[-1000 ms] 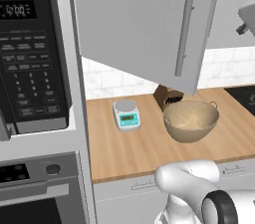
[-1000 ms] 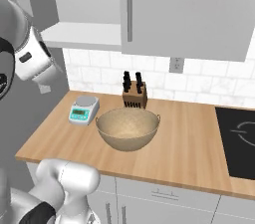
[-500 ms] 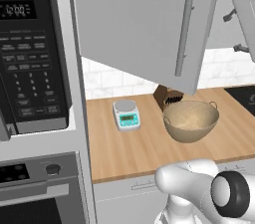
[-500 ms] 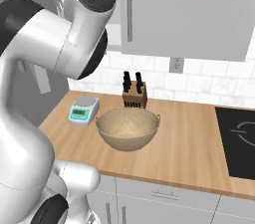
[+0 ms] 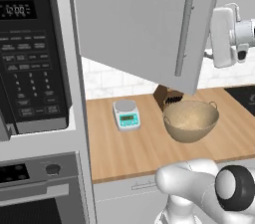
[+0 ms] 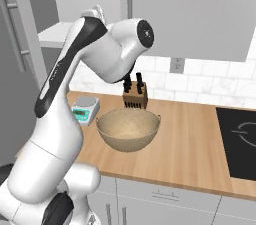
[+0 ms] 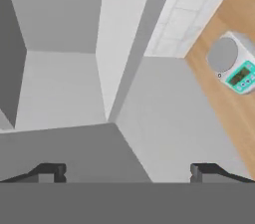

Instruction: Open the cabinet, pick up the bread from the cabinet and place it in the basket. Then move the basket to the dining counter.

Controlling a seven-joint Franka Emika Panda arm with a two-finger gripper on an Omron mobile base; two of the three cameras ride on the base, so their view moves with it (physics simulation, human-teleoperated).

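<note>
Grey cabinet (image 5: pixel 134 24) door swung open, bar handle (image 5: pixel 183 30) vertical | basket (image 5: pixel 191 121) upright | pincer (image 7: pixel 127 172) wide, empty

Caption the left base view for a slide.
Cabinet door swung open above the wood counter, where the empty basket sits beside a small scale.

matt grey cabinet (image 5: pixel 134 24) door, brushed metal handle (image 5: pixel 183 30); woven basket (image 5: pixel 191 120) on smooth wood counter (image 5: pixel 129 148).

Glossy white rounded arm (image 6: pixel 75 99), dark joint bands, round grey-capped joints
</note>
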